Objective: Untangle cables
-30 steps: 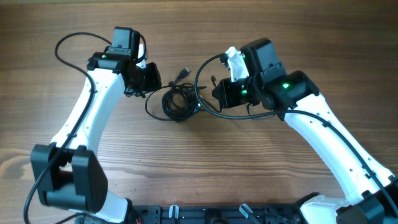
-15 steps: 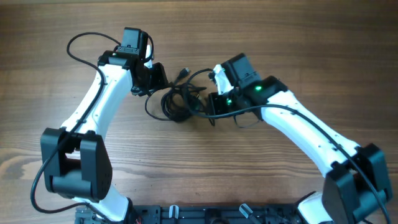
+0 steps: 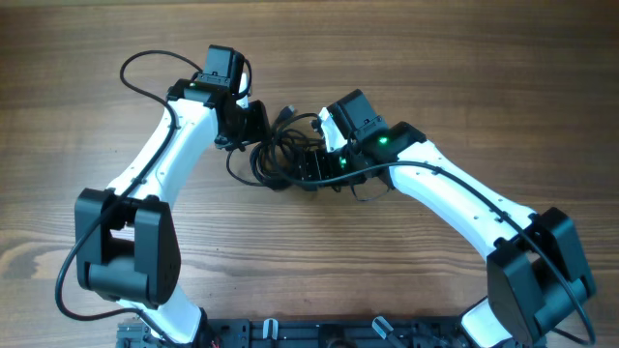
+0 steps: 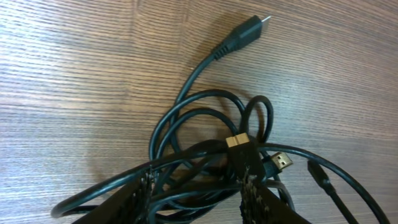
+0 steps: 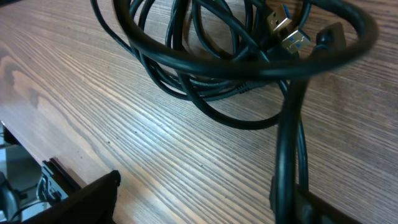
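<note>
Overhead, the cables (image 3: 276,159) lie in one tangled black heap on the table (image 3: 484,58), near its middle, with an arm reaching in from each side. The left gripper (image 3: 251,130) sits at the heap's upper left edge. The right gripper (image 3: 314,166) is at its right edge, low over the loops.

From the left wrist, the left gripper (image 4: 196,186) has its jaws partly apart, and several strands cross the gap between its fingers (image 4: 144,190). There is room around those strands, so they look loosely straddled, not pinched. One cable runs up and away from the heap to a plug (image 4: 249,30) lying free on the wood. A flat metal plug (image 4: 282,163) lies just beside the right-hand finger.

From the right wrist, the right gripper (image 5: 199,193) stands wide open and holds nothing. Bare wood fills most of the gap between its jaws. The heap (image 5: 236,68) lies just ahead of the fingertips, the arm's own cable sweeping across the top. One strand runs from a black plug, under that cable, down beside the right-hand finger (image 5: 311,208). Whether it touches the finger cannot be told.
</note>
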`<state>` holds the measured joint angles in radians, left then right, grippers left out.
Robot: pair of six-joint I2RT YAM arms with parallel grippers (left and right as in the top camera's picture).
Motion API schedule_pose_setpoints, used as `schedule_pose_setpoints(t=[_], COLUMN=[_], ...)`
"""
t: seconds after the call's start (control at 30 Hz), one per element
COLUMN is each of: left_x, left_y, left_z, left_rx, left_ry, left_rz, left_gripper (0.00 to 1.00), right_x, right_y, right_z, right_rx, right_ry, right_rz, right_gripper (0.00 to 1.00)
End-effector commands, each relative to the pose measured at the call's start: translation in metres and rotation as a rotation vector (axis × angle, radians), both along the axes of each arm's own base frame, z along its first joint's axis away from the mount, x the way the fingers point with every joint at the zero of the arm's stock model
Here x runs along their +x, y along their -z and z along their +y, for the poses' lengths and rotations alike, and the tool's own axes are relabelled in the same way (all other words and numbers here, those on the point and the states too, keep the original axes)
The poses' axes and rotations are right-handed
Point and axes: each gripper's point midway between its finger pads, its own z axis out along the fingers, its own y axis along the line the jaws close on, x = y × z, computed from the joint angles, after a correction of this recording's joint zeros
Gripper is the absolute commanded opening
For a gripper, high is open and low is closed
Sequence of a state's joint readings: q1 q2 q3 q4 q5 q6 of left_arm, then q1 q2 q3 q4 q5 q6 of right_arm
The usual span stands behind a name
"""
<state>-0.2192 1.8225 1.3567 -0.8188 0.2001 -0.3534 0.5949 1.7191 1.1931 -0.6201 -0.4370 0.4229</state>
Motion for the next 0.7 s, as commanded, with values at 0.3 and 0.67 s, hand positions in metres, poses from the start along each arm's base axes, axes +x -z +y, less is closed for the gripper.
schedule_pose_setpoints(t=[0.3, 0.67], left_x=[-0.011, -0.016], left_y=[0.017, 0.046], left_z=[-0.027, -0.038], left_rx=[0.003, 0.019], left_ry=[0.076, 0.104], left_rz=[0.042, 0.097], left_gripper=[0.45, 0.43], right_x=[-0.003, -0.003], right_y=[0.007, 0.007], right_z=[0.002, 0.002], right_rx=[0.002, 0.002], right_ry=[0.011, 0.011], right_rz=[0.034, 0.032], right_gripper=[0.91, 0.94])
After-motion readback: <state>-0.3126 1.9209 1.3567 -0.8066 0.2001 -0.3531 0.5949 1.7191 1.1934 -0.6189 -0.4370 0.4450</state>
